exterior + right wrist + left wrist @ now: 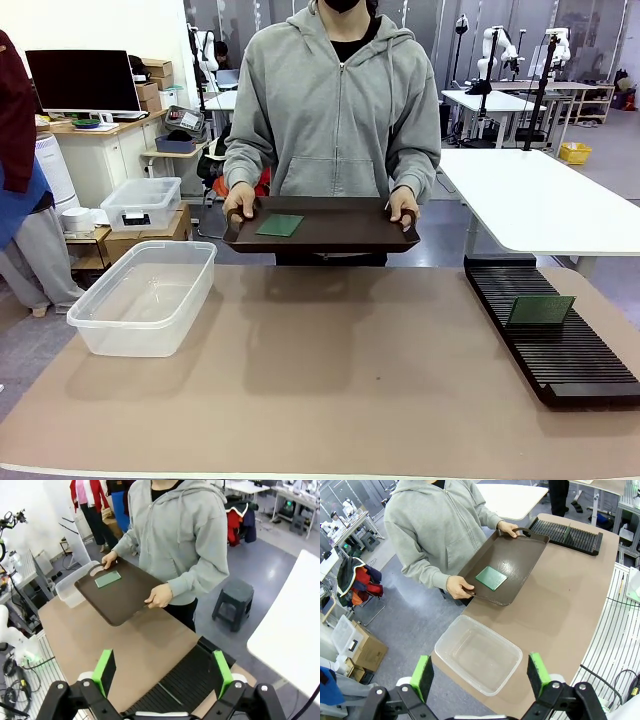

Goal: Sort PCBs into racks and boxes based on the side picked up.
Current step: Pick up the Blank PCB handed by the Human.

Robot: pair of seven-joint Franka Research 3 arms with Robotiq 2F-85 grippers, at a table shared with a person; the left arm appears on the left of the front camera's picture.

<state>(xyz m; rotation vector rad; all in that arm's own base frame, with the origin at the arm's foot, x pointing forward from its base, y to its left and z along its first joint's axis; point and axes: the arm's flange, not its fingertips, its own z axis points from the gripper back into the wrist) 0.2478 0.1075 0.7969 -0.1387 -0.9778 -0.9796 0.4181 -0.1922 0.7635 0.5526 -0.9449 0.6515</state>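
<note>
The tan-topped rectangular table (350, 400) is carrying the work area. A person in a grey hooded top (335, 110) is standing at its far side. The large clear plastic tub (128, 338) is sitting at the robot's left with nothing in it, and the long black slotted rack (560, 360) is lying at the right. The person is holding a dark brown handled tray (340, 232) by both handles at the table's far edge.

One thin green rectangular circuit board (279, 226) is lying flat on the tray. The other green board (540, 311) is standing upright in a rack slot.

The left gripper (480, 672), over the tub, and the right gripper (163, 669), over the rack, are both gaping wide and gripping nothing.

The likely trouble is coming from the tray. Being hand-held, it may be dipping or shifting under a descending arm. The flat board on that glossy surface is offering little edge to pinch, so it could skid away. Misjudging which face is showing would send it to the wrong container.
</note>
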